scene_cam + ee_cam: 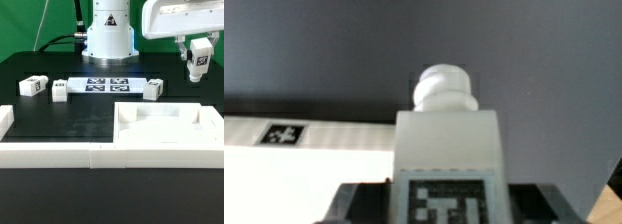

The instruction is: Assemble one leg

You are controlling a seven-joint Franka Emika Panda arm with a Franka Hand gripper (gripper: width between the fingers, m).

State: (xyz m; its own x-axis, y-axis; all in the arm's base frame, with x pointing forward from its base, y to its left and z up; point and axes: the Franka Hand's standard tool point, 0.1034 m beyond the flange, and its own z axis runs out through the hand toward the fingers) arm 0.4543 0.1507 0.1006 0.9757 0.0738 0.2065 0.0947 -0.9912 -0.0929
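Note:
My gripper (198, 60) hangs above the table at the exterior view's right and is shut on one leg (199, 68), a white cuboid peg with a black-and-white tag. In the wrist view the leg (446, 150) sits between my dark fingers (359, 202), tag facing the camera and its rounded threaded end (443, 88) pointing away. Three more legs lie on the black table: two at the exterior view's left (35, 87) (60, 91) and one right of centre (153, 89). The large flat white square piece (165, 128) with raised rim lies below my gripper, toward the front.
The marker board (110, 85) lies flat before the robot base (108, 35). A long white barrier (50, 152) runs along the table's front edge. In the wrist view a white surface with one tag (283, 133) shows beside the held leg.

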